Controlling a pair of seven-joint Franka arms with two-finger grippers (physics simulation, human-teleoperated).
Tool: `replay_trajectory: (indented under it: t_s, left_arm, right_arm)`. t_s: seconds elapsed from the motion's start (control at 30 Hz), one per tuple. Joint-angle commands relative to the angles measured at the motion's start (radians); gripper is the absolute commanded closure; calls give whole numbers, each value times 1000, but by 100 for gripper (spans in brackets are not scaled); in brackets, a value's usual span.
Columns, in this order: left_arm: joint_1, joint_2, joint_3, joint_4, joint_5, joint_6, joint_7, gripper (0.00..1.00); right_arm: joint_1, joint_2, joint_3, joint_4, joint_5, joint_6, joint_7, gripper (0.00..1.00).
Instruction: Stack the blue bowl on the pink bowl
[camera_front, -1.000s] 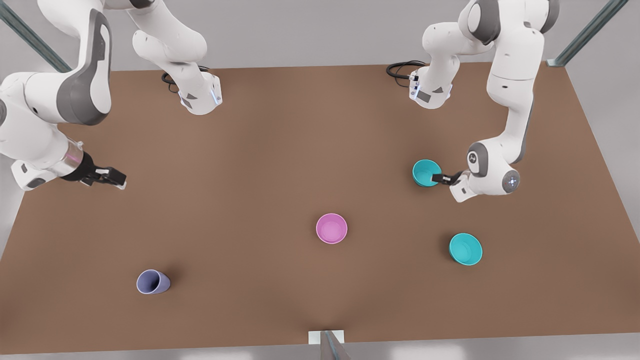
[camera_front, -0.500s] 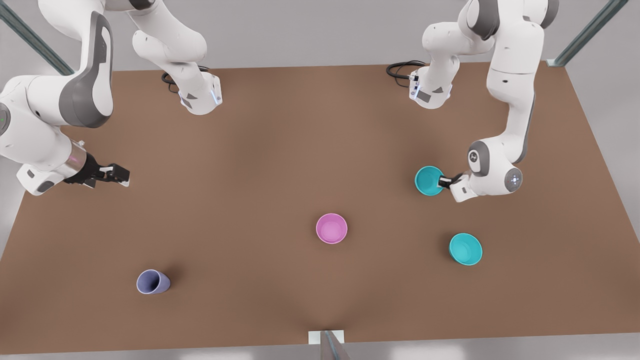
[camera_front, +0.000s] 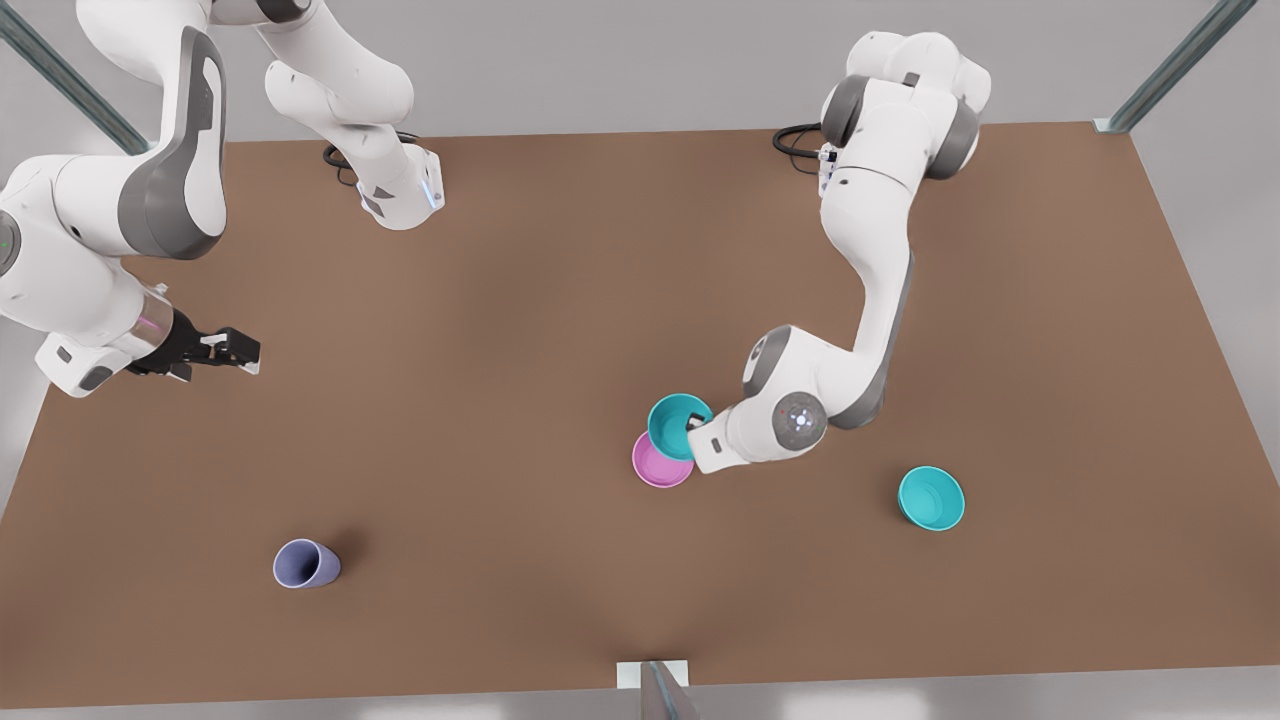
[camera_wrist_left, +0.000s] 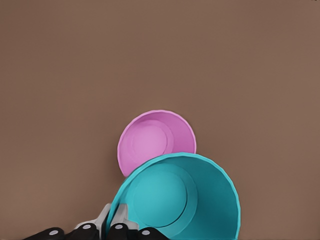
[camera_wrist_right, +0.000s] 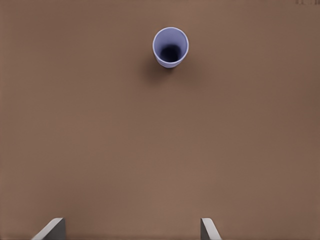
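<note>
The blue bowl (camera_front: 678, 425) hangs above the table, overlapping the far edge of the pink bowl (camera_front: 655, 466) in the front view. My left gripper (camera_front: 694, 427), on the front view's right arm, is shut on the blue bowl's rim. In the left wrist view the blue bowl (camera_wrist_left: 185, 200) is held beside my left gripper (camera_wrist_left: 112, 221), and the pink bowl (camera_wrist_left: 150, 142) sits on the table beyond it, partly covered. My right gripper (camera_front: 236, 351) waits open at the front view's left, well away from both bowls.
A brighter turquoise bowl (camera_front: 931, 497) stands on the brown table (camera_front: 520, 300) at the front view's right. A lavender cup (camera_front: 305, 563) stands near the front left, and it appears ahead of my right gripper (camera_wrist_right: 130, 231) as a lavender cup (camera_wrist_right: 170, 46).
My left gripper has carried the blue bowl from the table's right side toward the front view's left and nearer, to over the pink bowl's far edge. The right arm has barely moved.
</note>
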Motion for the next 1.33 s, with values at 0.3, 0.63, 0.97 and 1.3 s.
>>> replay_trajectory:
  t_s: [0.3,0.63,0.97,1.3]
  left_arm:
    - [-20,66,2,19,-7,133,-624,79]
    - [-20,81,0,4,-7,133,-624,79]
    - [130,-218,14,12,137,-451,-498,0]
    - [247,-593,12,-154,375,-577,-78,0]
  right_arm:
    - [2,7,1,0,6,0,-48,0]
    - [2,7,1,0,6,0,-48,0]
    - [2,7,3,0,6,0,-48,0]
    - [3,7,3,0,6,0,-47,0]
